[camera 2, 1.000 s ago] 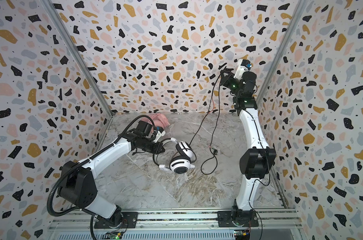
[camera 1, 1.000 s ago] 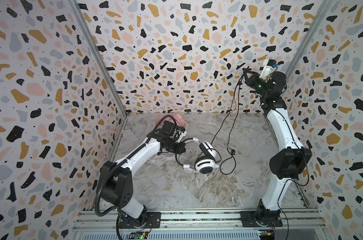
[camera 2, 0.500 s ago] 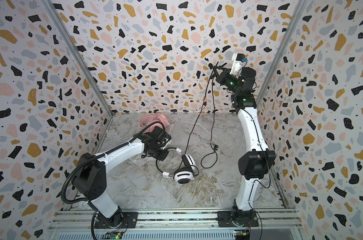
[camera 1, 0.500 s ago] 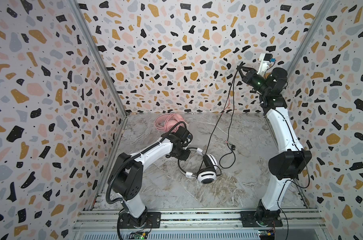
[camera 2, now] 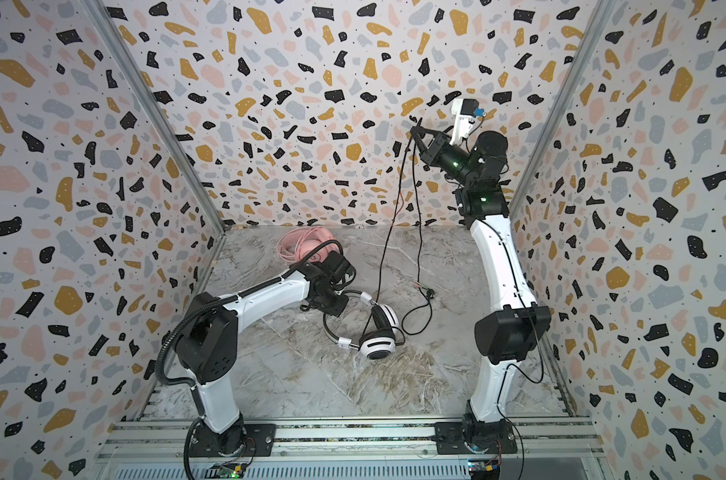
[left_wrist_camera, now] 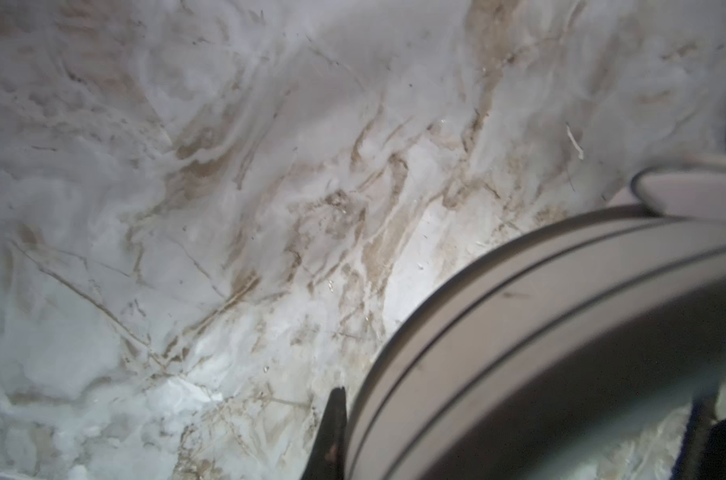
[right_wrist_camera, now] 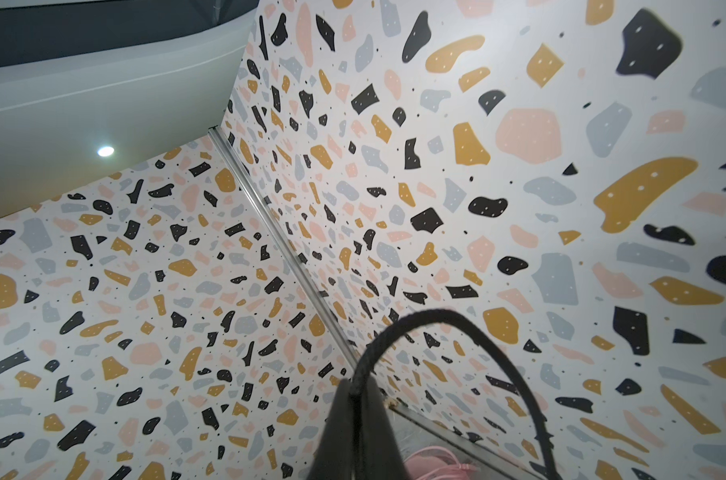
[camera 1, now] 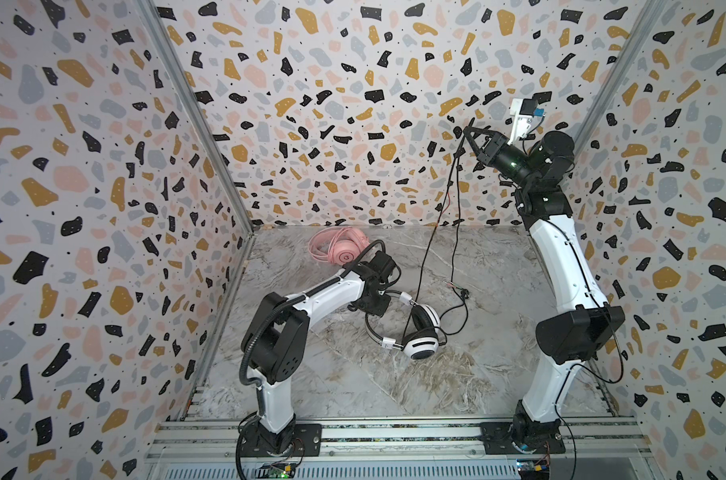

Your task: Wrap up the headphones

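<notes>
- Working on the white headset (camera 1: 422, 345), judging by the grips; leaving the pink headset (camera 1: 342, 251) at the back of the table (camera 1: 353, 382), pink cord bunched round it, looking done.
- Pinching the black cord (right_wrist_camera: 431, 312) in the right gripper (camera 1: 469, 132), jaws clenched on it, high up near the back wall.
- Hanging in two strands from that pinch: one running down to the white headset, one dropping to the loose plug end (camera 1: 452, 285) lying on the table.
- Pressing the left gripper (camera 1: 380, 306) onto the headband (left_wrist_camera: 540, 311), jaws clamped shut; probably grasping the band, though the fingertips are hiding under the wrist in both top views.
- Judging the step: drawing the cord up and straight while pinning the headset, getting ready for winding; no turn round the headset showing yet.
- Needing next: bringing the pinched cord down and round the band or cups, holding some tension, anchoring the headset against sliding, minding the loose plug tail.
- Lying on its side near the table middle, well apart from the pink one: band curving toward the left arm, cups pointing toward the right arm's side.
- Running back-left to front-right along its long axis in both top views; nearer cup facing striped side up.
- Standing nearly upright, cord's long axis, leaning slightly toward the headset.
</notes>
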Robot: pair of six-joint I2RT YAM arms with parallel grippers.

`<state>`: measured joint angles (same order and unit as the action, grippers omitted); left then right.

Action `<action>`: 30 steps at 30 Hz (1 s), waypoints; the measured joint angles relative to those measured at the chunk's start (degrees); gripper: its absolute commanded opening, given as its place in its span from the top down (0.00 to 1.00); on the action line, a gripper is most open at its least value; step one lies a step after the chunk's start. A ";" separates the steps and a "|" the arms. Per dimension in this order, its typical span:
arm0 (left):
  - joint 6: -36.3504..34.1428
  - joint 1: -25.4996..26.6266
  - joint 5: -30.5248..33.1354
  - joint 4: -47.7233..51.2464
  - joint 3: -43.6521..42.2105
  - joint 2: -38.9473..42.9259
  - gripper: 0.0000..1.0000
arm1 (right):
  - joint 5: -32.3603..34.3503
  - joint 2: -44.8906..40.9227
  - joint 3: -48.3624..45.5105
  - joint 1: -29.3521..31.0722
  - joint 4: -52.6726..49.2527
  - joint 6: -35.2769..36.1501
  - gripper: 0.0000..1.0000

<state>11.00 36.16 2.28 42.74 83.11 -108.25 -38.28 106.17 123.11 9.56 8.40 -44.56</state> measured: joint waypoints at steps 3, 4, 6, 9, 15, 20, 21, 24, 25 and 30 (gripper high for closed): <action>2.40 -1.68 0.35 -3.06 -0.02 -0.26 1.00 | -0.63 -4.63 -7.02 0.74 3.39 -1.75 1.00; 3.45 -2.82 0.31 -4.59 -0.02 -0.24 1.00 | -0.94 -6.67 -9.86 1.01 5.01 -2.78 1.00; 5.44 -5.29 0.04 -7.56 -0.02 -0.24 1.00 | -1.22 -10.14 -14.38 1.31 7.80 -4.24 1.00; 9.46 -8.98 -0.22 -13.03 -0.07 -0.24 1.00 | -1.38 -15.13 -19.78 2.10 11.50 -5.92 1.00; 18.80 -13.68 -0.87 -24.15 1.79 -2.93 1.00 | -1.86 -24.30 -29.31 3.63 15.50 -7.96 1.00; 28.02 -15.52 -4.46 -32.79 4.28 -8.44 1.00 | -2.14 -31.67 -37.00 3.69 15.96 -9.49 1.00; 30.12 -15.91 -5.18 -34.40 4.46 -9.25 1.00 | -2.01 -33.29 -38.34 3.69 15.28 -9.40 1.00; 35.26 -17.55 -6.38 -37.73 6.49 -11.13 1.00 | -0.94 -37.81 -40.79 3.67 11.87 -8.11 1.00; 36.87 -18.27 -6.45 -38.99 7.13 -11.28 1.00 | -0.50 -39.32 -41.55 3.67 10.75 -7.58 1.00; 43.82 -21.84 -6.05 -46.36 10.51 -11.21 1.00 | 1.42 -45.51 -44.33 3.45 5.53 -5.33 1.00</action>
<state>54.83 14.33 -3.77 -3.62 93.62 -119.46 -36.86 60.66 78.78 13.02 13.93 -49.89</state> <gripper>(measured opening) 0.069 0.060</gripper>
